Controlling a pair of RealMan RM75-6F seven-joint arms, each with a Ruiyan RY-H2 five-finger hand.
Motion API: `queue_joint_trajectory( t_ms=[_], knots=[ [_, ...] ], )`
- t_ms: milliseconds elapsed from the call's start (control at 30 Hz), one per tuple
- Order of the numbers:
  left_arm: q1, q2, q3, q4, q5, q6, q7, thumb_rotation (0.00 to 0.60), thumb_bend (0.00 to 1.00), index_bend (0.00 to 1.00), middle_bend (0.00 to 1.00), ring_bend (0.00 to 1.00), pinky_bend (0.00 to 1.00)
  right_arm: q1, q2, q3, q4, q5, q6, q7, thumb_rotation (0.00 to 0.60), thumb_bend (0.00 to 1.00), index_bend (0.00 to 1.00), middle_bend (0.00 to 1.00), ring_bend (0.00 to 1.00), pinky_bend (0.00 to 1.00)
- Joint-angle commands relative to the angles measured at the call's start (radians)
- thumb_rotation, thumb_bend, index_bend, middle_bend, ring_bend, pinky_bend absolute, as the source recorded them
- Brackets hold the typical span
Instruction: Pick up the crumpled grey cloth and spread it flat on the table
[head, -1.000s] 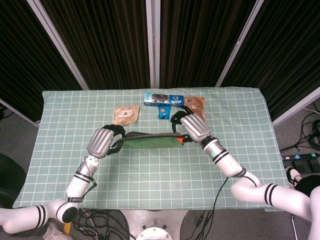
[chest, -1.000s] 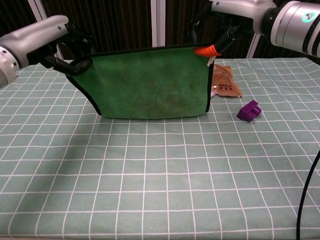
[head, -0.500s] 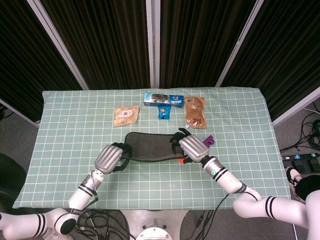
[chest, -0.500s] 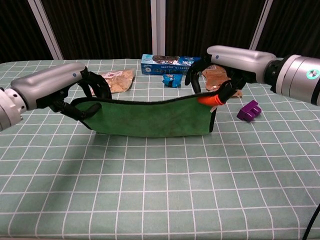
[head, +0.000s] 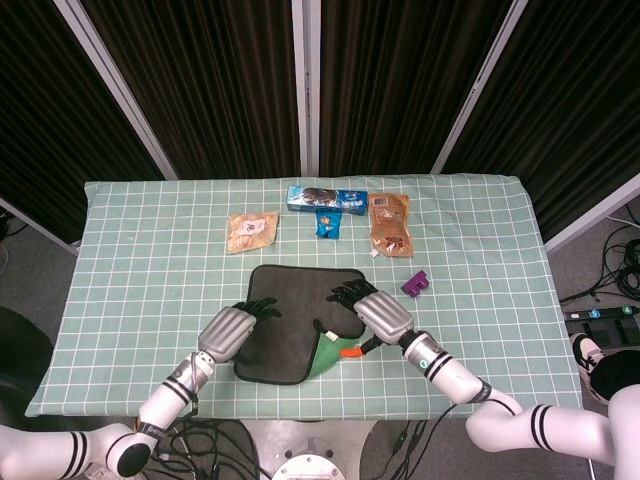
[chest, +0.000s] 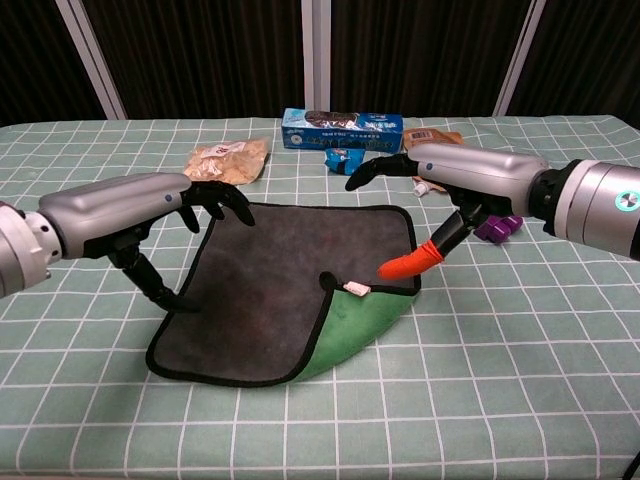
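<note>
The cloth (head: 290, 315) (chest: 265, 275) lies on the green checked table, dark grey face up with black trim. Its near right corner is curled over, showing the green underside (chest: 355, 325) and a small white tag. My left hand (head: 229, 331) (chest: 120, 207) hovers over the cloth's left edge with fingers spread, the thumb reaching down to the hem. My right hand (head: 382, 314) (chest: 462, 172) is over the right edge, fingers spread, its orange thumb tip just above the near right corner. Neither hand grips the cloth.
Behind the cloth lie a tan snack packet (head: 251, 231) (chest: 225, 158), a blue box (head: 327, 198) (chest: 340, 128), a small blue packet (head: 327, 224) and a brown packet (head: 389, 224). A purple block (head: 415, 284) (chest: 497, 228) sits just right of my right hand.
Both hands lowered the hanging cloth toward the near edge, laid it on the table grey side up and let go. Their fingers have spread apart.
</note>
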Motion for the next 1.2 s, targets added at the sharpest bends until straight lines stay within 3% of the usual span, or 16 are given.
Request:
queue_joint_trajectory(
  t_ms=[33, 167, 267, 467, 900, 1200],
  knots=[
    [0.004, 0.015, -0.011, -0.013, -0.003, 0.004, -0.014, 0.600, 0.03, 0.28, 0.21, 0.21, 0.29, -0.005, 0.009, -0.001, -0.006, 0.008, -0.005, -0.013, 0.370, 0.00, 0.14, 0.08, 0.01, 0.00],
    [0.019, 0.028, -0.043, 0.000, -0.038, 0.034, -0.028, 0.600, 0.03, 0.28, 0.21, 0.21, 0.29, 0.001, 0.011, -0.008, 0.000, 0.044, -0.039, -0.058, 0.380, 0.00, 0.17, 0.09, 0.02, 0.00],
    [0.033, 0.042, -0.074, 0.015, -0.091, 0.054, -0.035, 0.600, 0.03, 0.28, 0.21, 0.21, 0.29, 0.025, 0.003, -0.008, 0.017, 0.096, -0.097, -0.105, 0.379, 0.00, 0.26, 0.11, 0.02, 0.00],
    [0.063, 0.084, -0.114, 0.017, -0.138, 0.097, -0.059, 0.600, 0.03, 0.28, 0.21, 0.21, 0.29, 0.073, -0.058, -0.002, 0.070, 0.177, -0.159, -0.202, 0.382, 0.10, 0.34, 0.11, 0.02, 0.00],
    [0.089, 0.113, -0.116, 0.001, -0.122, 0.112, -0.088, 0.600, 0.03, 0.28, 0.21, 0.21, 0.29, 0.111, -0.168, 0.000, 0.150, 0.271, -0.214, -0.247, 0.373, 0.19, 0.39, 0.11, 0.02, 0.00],
    [0.093, 0.110, -0.117, 0.008, -0.123, 0.106, -0.095, 0.600, 0.03, 0.28, 0.21, 0.21, 0.29, 0.080, -0.124, -0.027, 0.080, 0.221, -0.200, -0.201, 0.377, 0.20, 0.43, 0.12, 0.02, 0.00]
  ],
)
